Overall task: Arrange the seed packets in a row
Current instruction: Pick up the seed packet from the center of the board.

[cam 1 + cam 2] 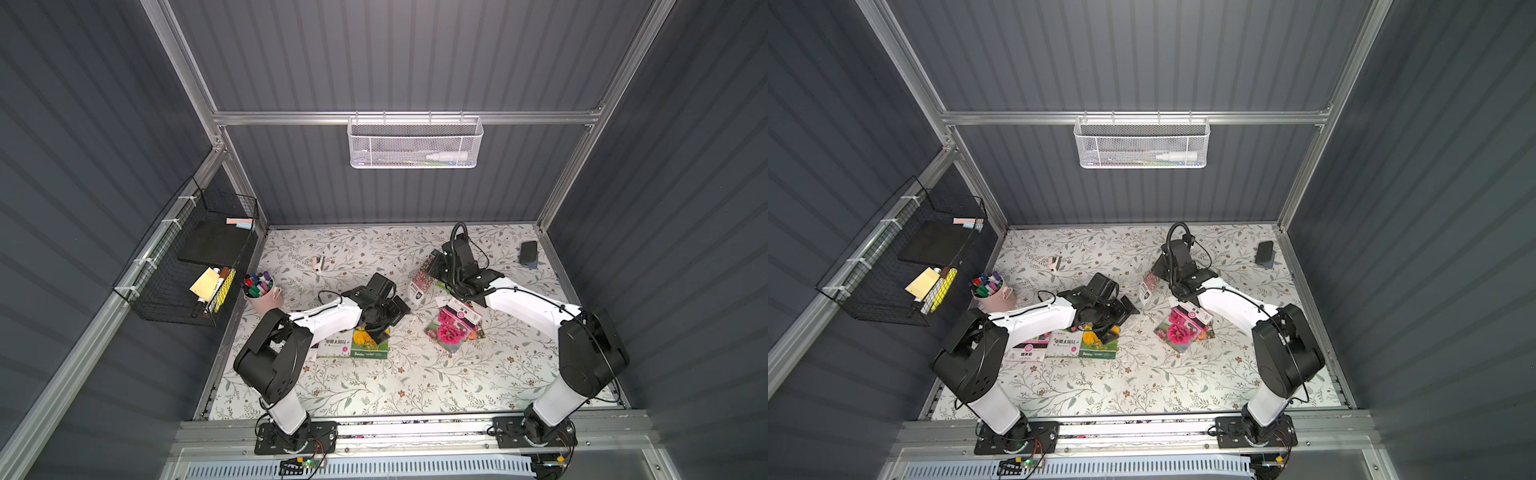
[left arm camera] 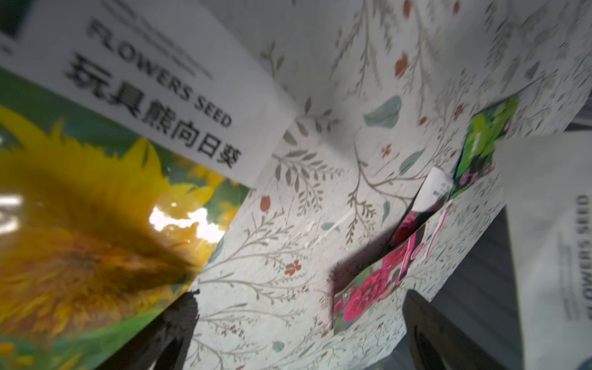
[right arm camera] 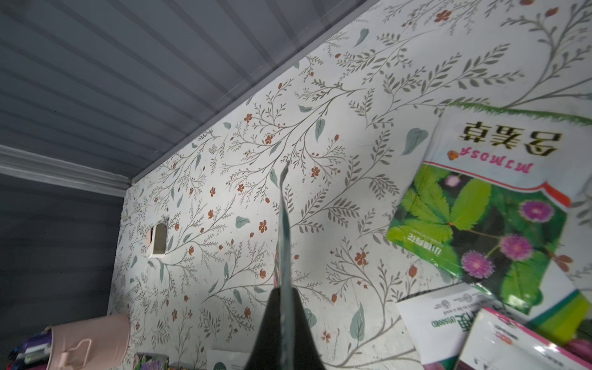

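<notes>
Floral-print paper covers the surface [image 1: 415, 374] inside grey ribbed walls. The left tool [image 2: 302, 294] hangs released, jaws spread wide, right over the sunflower packet [image 1: 370, 343]. That packet lies flat as the end of a started row, so I judge the wide jaws are there to leave it free. A white-labelled packet [image 1: 1063, 343] touches the sunflower packet on the side toward the left arm's base, and a pink-banded packet [image 1: 1027, 351] lies just beyond that.

The right tool [image 3: 282, 298] is clenched on a speckled packet [image 1: 420, 282], held off the surface, behind the sunflower packet and toward the right arm, probably bound for the row. The unsorted heap [image 1: 453, 326] lies well apart from the sunflower packet on that same side.

In a top view the pink-banded packet shows nearly whole; otherwise the left arm covers most of it. The right wrist view shows the held packet edge-on between the pads. It also shows a green mimosa packet [image 3: 480, 224] in the heap, which the right arm hides from above.
</notes>
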